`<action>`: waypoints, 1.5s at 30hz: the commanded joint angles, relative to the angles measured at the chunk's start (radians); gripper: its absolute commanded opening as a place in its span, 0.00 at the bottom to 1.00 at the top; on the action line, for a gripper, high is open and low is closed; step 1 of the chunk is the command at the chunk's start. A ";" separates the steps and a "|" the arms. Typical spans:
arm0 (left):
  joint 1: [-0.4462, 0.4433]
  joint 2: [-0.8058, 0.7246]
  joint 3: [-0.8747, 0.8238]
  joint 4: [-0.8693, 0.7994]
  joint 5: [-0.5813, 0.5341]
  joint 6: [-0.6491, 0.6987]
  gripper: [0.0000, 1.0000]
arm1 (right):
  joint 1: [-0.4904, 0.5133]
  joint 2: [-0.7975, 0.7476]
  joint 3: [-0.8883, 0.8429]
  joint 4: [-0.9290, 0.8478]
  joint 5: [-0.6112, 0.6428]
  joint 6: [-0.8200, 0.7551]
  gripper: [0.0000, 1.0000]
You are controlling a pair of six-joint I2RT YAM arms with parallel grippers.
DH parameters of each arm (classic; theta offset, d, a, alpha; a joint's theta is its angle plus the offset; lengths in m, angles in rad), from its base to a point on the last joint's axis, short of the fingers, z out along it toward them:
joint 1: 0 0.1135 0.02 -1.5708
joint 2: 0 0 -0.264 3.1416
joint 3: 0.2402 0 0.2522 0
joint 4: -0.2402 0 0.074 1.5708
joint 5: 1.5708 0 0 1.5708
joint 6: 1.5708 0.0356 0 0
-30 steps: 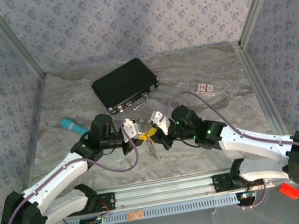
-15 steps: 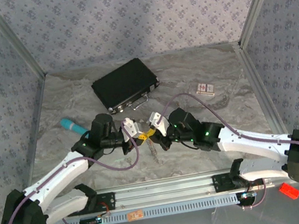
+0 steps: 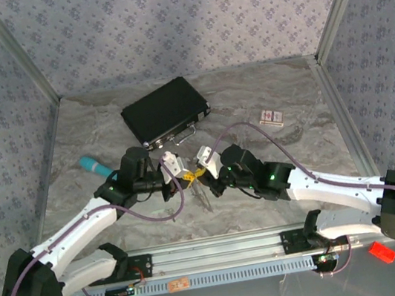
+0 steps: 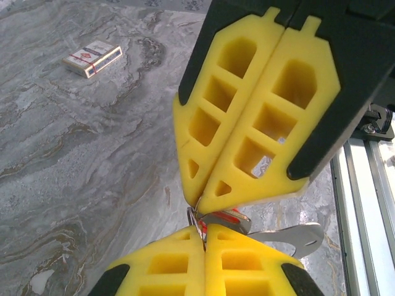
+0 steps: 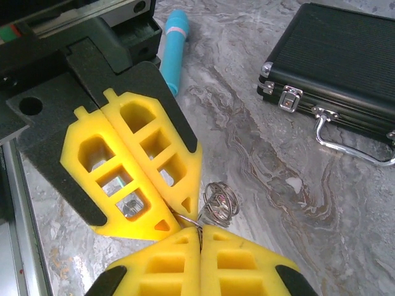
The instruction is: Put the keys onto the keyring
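Pinched shut tip-to-tip on the thin grey wire keyring [image 5: 219, 203] above the marbled grey table [image 5: 265, 179], the left gripper [image 4: 205, 229] and right gripper [image 5: 200, 229] likely needed tiny, steady twists to thread the small silvery metal key [image 4: 290, 237].

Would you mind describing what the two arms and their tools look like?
Both the left arm and right arm have white shells with black joints, and a purple cable loops along each. The left tool and right tool have black-backed fingers with bright yellow pads, cut with lattice holes and tapering to points. A small green light glows on the right arm.
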 commanded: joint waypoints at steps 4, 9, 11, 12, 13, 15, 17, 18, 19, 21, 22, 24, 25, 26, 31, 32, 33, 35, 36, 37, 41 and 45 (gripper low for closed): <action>-0.014 -0.007 0.031 0.015 0.045 -0.037 0.00 | -0.019 0.011 0.012 0.063 0.112 0.127 0.00; -0.028 -0.029 0.008 0.050 -0.047 -0.061 0.00 | -0.018 -0.005 -0.026 0.105 0.137 0.195 0.00; -0.028 -0.032 0.004 0.059 -0.060 -0.071 0.00 | -0.018 -0.009 -0.038 0.111 0.150 0.211 0.00; -0.029 -0.033 0.003 0.063 -0.063 -0.074 0.00 | -0.016 -0.008 -0.041 0.111 0.159 0.215 0.00; -0.030 -0.034 0.002 0.067 -0.064 -0.077 0.00 | -0.016 -0.008 -0.043 0.108 0.163 0.218 0.00; -0.032 -0.033 0.001 0.075 -0.066 -0.081 0.00 | -0.014 -0.005 -0.044 0.108 0.169 0.223 0.00; -0.033 -0.035 -0.006 0.090 -0.071 -0.085 0.00 | -0.013 -0.002 -0.044 0.109 0.167 0.226 0.00; -0.033 -0.037 -0.010 0.102 -0.074 -0.089 0.00 | -0.013 -0.001 -0.045 0.111 0.161 0.230 0.00; -0.034 -0.039 -0.014 0.114 -0.077 -0.093 0.00 | -0.014 0.002 -0.044 0.113 0.152 0.233 0.00; -0.038 -0.047 -0.027 0.143 -0.087 -0.094 0.00 | -0.015 0.003 -0.042 0.111 0.128 0.238 0.00; -0.040 -0.053 -0.031 0.152 -0.095 -0.091 0.00 | -0.016 0.003 -0.038 0.106 0.119 0.240 0.01; -0.052 -0.064 -0.040 0.164 -0.119 -0.067 0.00 | -0.016 0.000 -0.033 0.082 0.105 0.236 0.16; -0.059 -0.069 -0.044 0.166 -0.138 -0.050 0.00 | -0.018 -0.003 -0.033 0.065 0.103 0.231 0.22; -0.066 -0.074 -0.048 0.166 -0.155 -0.034 0.00 | -0.019 -0.008 -0.033 0.048 0.105 0.228 0.29; -0.084 -0.100 -0.072 0.183 -0.199 0.032 0.00 | -0.065 -0.072 -0.040 -0.050 0.045 0.157 0.49; -0.084 -0.104 -0.079 0.188 -0.197 0.044 0.00 | -0.084 -0.084 -0.038 -0.072 0.004 0.128 0.50; -0.084 -0.114 -0.089 0.202 -0.194 0.056 0.00 | -0.108 -0.095 -0.036 -0.100 -0.063 0.077 0.49; -0.084 -0.132 -0.113 0.235 -0.176 0.085 0.00 | -0.138 -0.118 -0.037 -0.143 -0.161 -0.039 0.49; -0.084 -0.143 -0.127 0.251 -0.166 0.099 0.00 | -0.147 -0.132 -0.044 -0.153 -0.204 -0.108 0.49; -0.085 -0.153 -0.138 0.264 -0.159 0.109 0.00 | -0.151 -0.147 -0.054 -0.158 -0.236 -0.175 0.50; -0.084 -0.180 -0.157 0.271 -0.145 0.132 0.00 | -0.153 -0.173 -0.073 -0.148 -0.350 -0.390 0.50; -0.086 -0.191 -0.164 0.270 -0.122 0.132 0.00 | -0.152 -0.129 -0.049 -0.123 -0.353 -0.472 0.45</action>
